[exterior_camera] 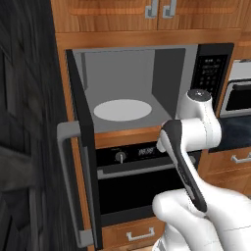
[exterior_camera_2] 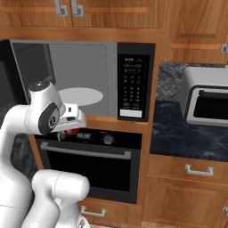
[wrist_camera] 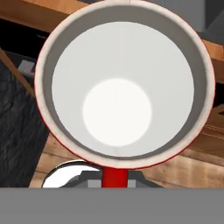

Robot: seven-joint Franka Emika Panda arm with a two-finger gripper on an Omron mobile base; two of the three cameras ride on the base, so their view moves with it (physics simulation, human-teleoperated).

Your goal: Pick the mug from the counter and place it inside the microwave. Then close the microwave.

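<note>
The red mug (wrist_camera: 118, 87) shows its white inside from above in the hand view. My gripper (wrist_camera: 115, 180) is shut on its red handle at the bottom of that view. In the right base view the mug (exterior_camera_2: 72, 132) hangs under my gripper (exterior_camera_2: 69, 128), just in front of and below the lower lip of the microwave (exterior_camera_2: 84, 80). The microwave (exterior_camera: 132, 83) stands open, its white turntable (exterior_camera: 122, 110) bare and its door (exterior_camera: 82, 147) swung out to the left. The dark counter (exterior_camera_2: 187, 133) lies to the right.
A black oven (exterior_camera_2: 93, 160) with knobs sits right below the microwave. A silver toaster oven (exterior_camera_2: 207, 98) stands on the counter at the right. The microwave door's grey bar handle (exterior_camera: 68, 186) juts out on the left. Wooden cabinets (exterior_camera_2: 111, 13) hang above.
</note>
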